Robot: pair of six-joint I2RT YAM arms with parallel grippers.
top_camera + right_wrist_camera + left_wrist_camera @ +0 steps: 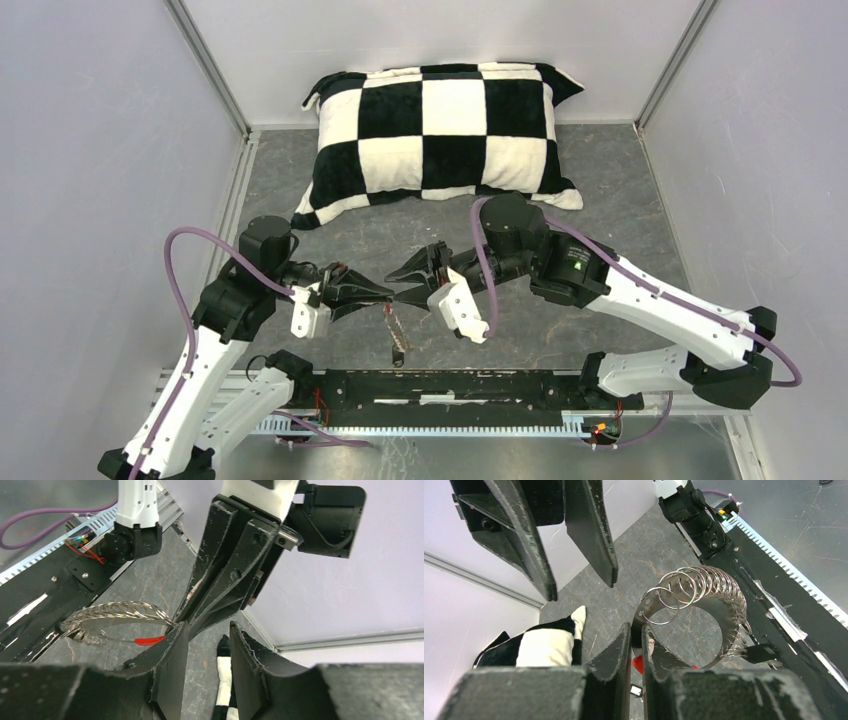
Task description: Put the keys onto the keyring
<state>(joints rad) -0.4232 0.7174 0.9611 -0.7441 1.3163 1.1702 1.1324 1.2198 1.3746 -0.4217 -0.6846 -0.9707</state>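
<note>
The keyring point(704, 580) is held up over the bench point(620, 190), pinched near its red sleeve point(149, 640) by the left claw point(636, 632), whose jaws are almost shut. The right claw point(581, 586) is partly open and empty, just beside the loop. A key point(398, 352) appears to dangle at the loop's low end. For threading, the loop should be gripped firmly and its free end left exposed, since the springy coil may twist.
</note>
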